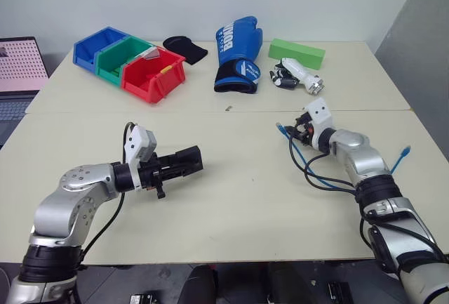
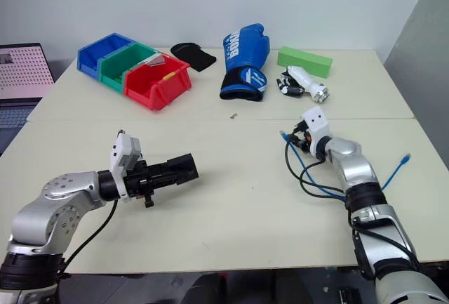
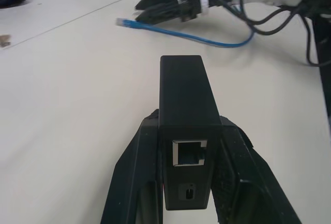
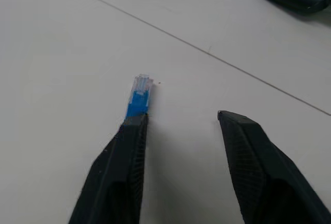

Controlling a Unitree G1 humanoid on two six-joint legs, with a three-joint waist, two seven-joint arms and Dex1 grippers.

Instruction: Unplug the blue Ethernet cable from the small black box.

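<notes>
My left pincer (image 3: 189,146): clamped on the box (image 3: 185,115), port empty. My right pincer (image 4: 181,123): parted wide, cable (image 4: 138,95) plug against one finger, nothing gripped.

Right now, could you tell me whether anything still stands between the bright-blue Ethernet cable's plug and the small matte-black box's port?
Only bare beige table separates them. The Ethernet cable lies unplugged beside the open right gripper; the black box, its port empty, sits in the left gripper.

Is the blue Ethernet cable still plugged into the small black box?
Out. The small black box's port is empty; the blue Ethernet cable's plug lies on the table.
</notes>
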